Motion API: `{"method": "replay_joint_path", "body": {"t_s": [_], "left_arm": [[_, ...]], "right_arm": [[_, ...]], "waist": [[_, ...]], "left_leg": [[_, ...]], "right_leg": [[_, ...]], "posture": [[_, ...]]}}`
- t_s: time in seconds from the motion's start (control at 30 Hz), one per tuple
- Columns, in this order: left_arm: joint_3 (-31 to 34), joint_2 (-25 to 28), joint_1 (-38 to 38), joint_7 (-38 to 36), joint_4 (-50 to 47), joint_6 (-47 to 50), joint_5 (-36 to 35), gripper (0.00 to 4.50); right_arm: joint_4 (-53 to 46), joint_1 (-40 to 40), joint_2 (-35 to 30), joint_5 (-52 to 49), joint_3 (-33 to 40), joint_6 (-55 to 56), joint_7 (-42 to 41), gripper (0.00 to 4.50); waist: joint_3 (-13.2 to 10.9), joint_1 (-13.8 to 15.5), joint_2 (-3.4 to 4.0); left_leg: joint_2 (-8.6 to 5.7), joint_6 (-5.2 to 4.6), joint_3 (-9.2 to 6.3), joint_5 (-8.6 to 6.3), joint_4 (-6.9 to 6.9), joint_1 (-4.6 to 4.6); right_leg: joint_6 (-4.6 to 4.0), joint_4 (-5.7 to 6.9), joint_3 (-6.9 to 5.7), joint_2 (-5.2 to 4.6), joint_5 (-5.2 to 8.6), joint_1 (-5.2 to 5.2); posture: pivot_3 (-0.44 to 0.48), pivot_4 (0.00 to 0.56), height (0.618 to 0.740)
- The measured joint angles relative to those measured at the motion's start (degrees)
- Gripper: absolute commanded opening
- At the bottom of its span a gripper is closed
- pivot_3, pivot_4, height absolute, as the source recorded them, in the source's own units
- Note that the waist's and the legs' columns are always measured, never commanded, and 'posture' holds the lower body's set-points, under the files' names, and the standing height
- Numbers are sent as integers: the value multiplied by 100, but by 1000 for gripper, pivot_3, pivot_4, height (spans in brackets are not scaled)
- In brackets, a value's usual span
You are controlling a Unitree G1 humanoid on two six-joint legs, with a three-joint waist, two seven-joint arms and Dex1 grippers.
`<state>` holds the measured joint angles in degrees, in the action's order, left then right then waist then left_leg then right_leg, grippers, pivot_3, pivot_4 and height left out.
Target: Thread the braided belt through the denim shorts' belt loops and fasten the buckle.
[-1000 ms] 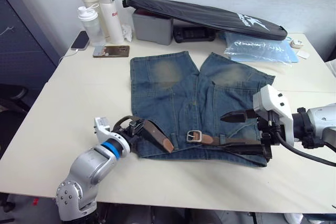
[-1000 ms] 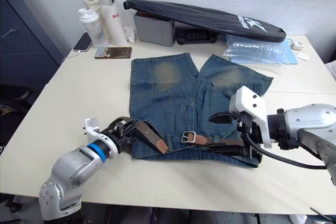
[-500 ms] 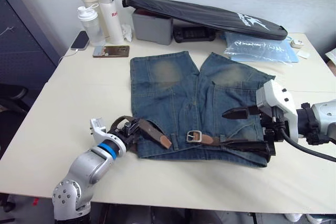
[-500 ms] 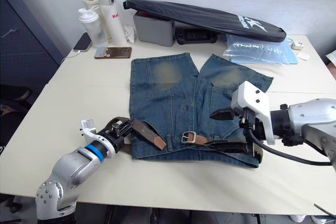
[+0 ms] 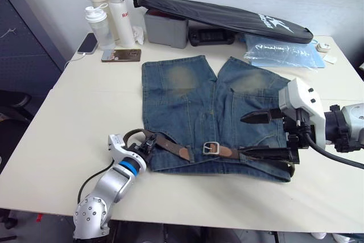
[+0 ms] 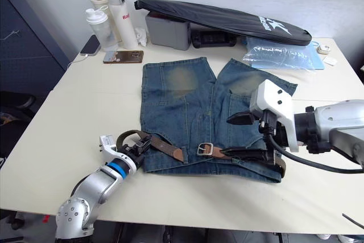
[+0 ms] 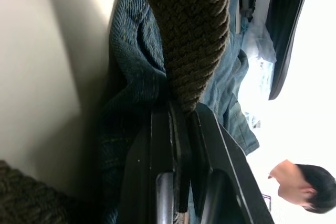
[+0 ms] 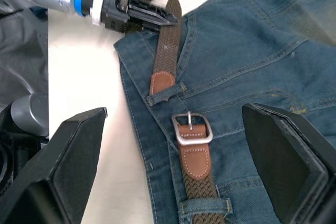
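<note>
Brown braided belt (image 8: 167,45), silver buckle (image 8: 191,128), faded blue shorts (image 5: 205,106)

Head eyes look down across the table (image 5: 68,118); wrist cameras sit close (both catching the denim shorts (image 8: 252,66)).

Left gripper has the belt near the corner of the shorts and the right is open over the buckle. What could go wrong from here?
1. The left gripper is shut on the braided belt beside the denim shorts; pulling may drag the waistband.
2. The tan tip has just entered a belt loop and may slip out.
3. The right gripper, open, may snag fabric instead of the buckle.
</note>
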<state>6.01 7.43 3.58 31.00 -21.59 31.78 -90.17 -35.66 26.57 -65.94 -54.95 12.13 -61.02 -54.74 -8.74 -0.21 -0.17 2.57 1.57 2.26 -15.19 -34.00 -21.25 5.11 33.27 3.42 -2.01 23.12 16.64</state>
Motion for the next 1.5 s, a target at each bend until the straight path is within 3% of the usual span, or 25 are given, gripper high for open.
{"method": "replay_joint_path", "body": {"t_s": [0.23,0.53,0.93,1.2,1.5], "left_arm": [[-96,-228,-47,-63,-103,-53,602,0],[-314,-5,341,-77,-503,423,374,0],[-651,-181,427,1675,-1159,25,-640,0],[-1104,-116,114,2345,-1401,-169,-355,0],[-1350,651,-127,2820,-1853,4,-113,0]], "right_arm": [[-2,238,0,-240,-55,-206,220,4405],[7,341,0,-309,-62,-274,253,4405],[117,708,192,-255,-549,-252,372,4405],[224,1088,280,-250,-760,-295,482,4405],[317,1261,355,-181,-967,-278,422,4405]], "waist": [[-1,1,-1],[-1,0,2],[-2,11,4],[-2,10,5],[-1,5,8]], "left_leg": [[0,-2,0,-1,1,-4],[-1,-2,-1,-6,6,-8],[-4,-10,-1,-9,4,-13],[-9,-9,-3,-8,3,-13],[-7,-6,-3,-6,3,-11]], "right_leg": [[0,-7,0,1,0,0],[1,-20,-1,-5,-1,0],[3,-29,-2,-10,-1,-1],[10,-27,-2,-8,-5,-1],[9,-24,-2,-8,-5,-1]], "posture": [[0,150,740],[0,150,740],[0,150,740],[0,150,740],[0,150,740]]}}
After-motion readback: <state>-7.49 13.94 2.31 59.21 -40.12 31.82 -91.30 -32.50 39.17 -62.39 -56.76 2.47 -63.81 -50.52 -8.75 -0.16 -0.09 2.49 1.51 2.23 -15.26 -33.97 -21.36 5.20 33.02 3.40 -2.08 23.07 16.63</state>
